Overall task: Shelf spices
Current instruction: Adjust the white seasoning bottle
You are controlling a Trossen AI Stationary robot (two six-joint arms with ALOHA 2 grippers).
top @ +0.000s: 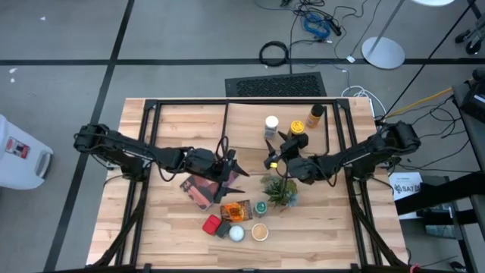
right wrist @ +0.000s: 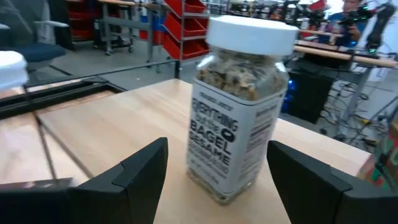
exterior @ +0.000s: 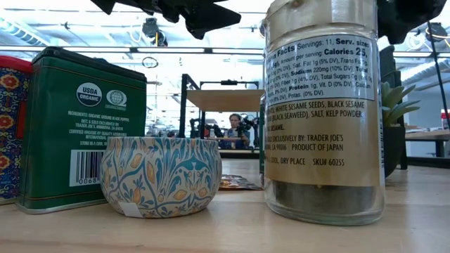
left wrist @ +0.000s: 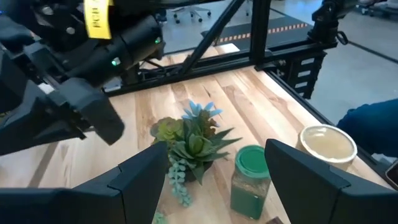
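Upright on the shelf (top: 250,114), near the middle: a white-capped jar (top: 271,123), a yellow-capped jar (top: 297,126) just beside it, and a dark-capped bottle (top: 314,114) farther along. Bare board left on the shelf's left half. Right gripper (right wrist: 214,171) spread wide, level with the white-capped jar (right wrist: 239,106), fingers either side but apart from the glass; jar's long axis vertical, label facing the wrist camera. Left gripper (left wrist: 214,177) also spread, hanging over the table centre beside the maroon book (top: 203,187), nothing between its fingers. Ahead of it the plant (left wrist: 189,140), with a green-capped jar (left wrist: 250,180) standing just beside and a tan-lidded jar (left wrist: 326,146) nearer the table edge. Clustered near the front edge of the table (top: 163,235): an orange packet (top: 236,210) lying flat, a red tin (top: 211,224), a white-lidded tin (top: 236,233). Open wood to left and right of that cluster. In the low view, a green tin (exterior: 81,130), a patterned tin (exterior: 160,176) and a tall glass jar (exterior: 323,112), all upright.
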